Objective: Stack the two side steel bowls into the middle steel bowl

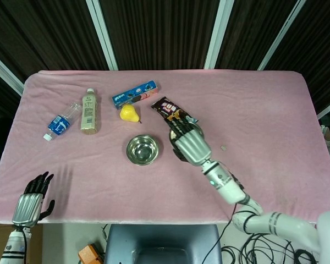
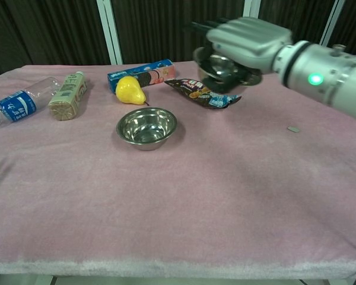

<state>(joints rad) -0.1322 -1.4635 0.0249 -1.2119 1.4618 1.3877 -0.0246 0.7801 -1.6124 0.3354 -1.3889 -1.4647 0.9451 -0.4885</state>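
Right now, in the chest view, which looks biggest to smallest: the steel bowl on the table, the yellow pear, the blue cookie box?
1. Steel bowl on the pink table.
2. Blue cookie box, though it lies farther back.
3. Yellow pear.

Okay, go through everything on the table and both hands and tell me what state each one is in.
Right hand: raised, gripping a steel bowl.
Held bowl: lifted off the table.
Middle bowl: upright, empty.
Left hand: open, holding nothing.
Water bottle: lying down.
Tan bottle: lying down.
Snack packet: lying flat.
Pear: on its side.
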